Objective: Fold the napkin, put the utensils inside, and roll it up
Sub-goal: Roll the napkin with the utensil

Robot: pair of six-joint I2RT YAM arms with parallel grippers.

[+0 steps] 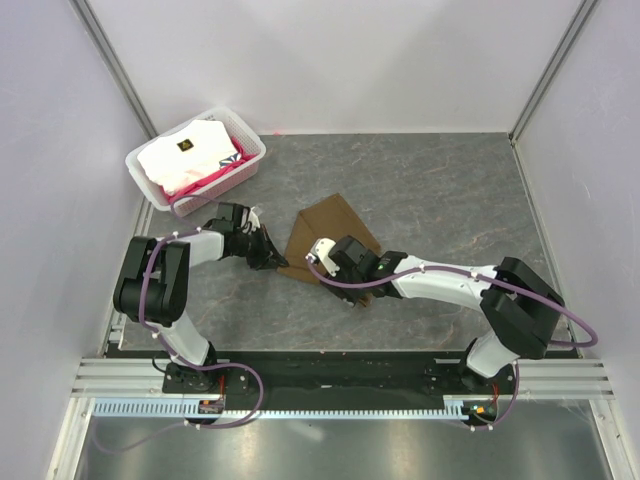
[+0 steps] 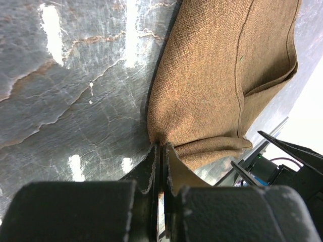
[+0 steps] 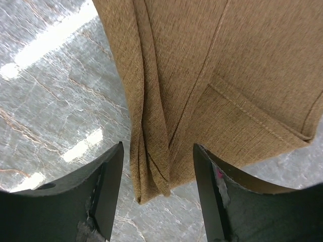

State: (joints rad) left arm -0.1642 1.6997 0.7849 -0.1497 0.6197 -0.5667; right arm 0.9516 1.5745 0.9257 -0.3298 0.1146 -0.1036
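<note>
Napkin [image 1: 325,232] lies folded mid-table. Left gripper [image 2: 160,148] is clenched on its 8 o'clock corner. Right gripper [image 3: 157,149] is released, jaws straddling the 6 o'clock edge. I see no utensils in view. By my judgement, inserting and rolling are left.

Napkin [image 1: 325,228]: brown cloth, coarse weave, matt, rough to the eye; stitched hem lines show in both wrist views.
Table [image 1: 450,190]: grey marbled stone look, smooth, semi-gloss, lamp glare in streaks.
Left gripper [image 2: 160,150]: black, matt, grainy moulded plastic.
Right gripper [image 3: 157,148]: same dark matt plastic, inner faces smoother.
Basket [image 1: 252,150] at 10 o'clock: white lattice plastic, slight sheen.
Cloths [image 1: 185,158] inside it: soft white and pink fabric.
Rail [image 1: 110,372] at 6 o'clock: bare silvery metal.
</note>
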